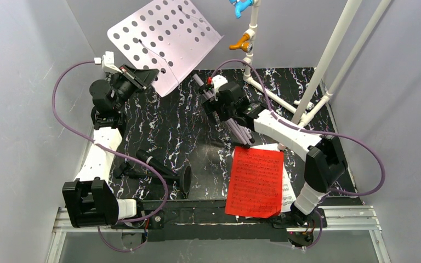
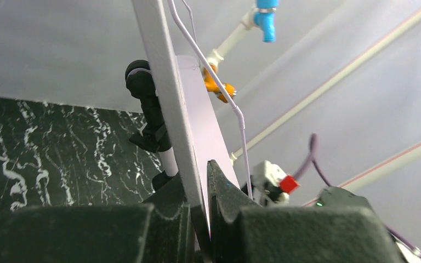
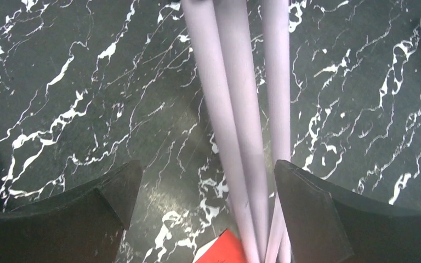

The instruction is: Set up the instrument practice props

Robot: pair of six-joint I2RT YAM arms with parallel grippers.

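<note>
From above, the lilac music stand is tilted, its perforated plate at the upper left-centre and its folded legs running down toward the middle. The left jaws are clamped on the plate's lower edge. The right jaws sit around the legs near centre. The microphone lies on its side on the black marbled worktop at lower left, its round base toward the middle. A red page lies on a white page at lower right. A white pipe frame with a blue tap and an orange tap stands at upper right.

The left wrist view shows the left jaws closed tight on the plate's thin edge, which rises up the centre.

In the right wrist view the right jaws stand wide open, holding nothing. The three legs pass between them, nearer the right-hand one, down to the red page's corner at bottom centre.
</note>
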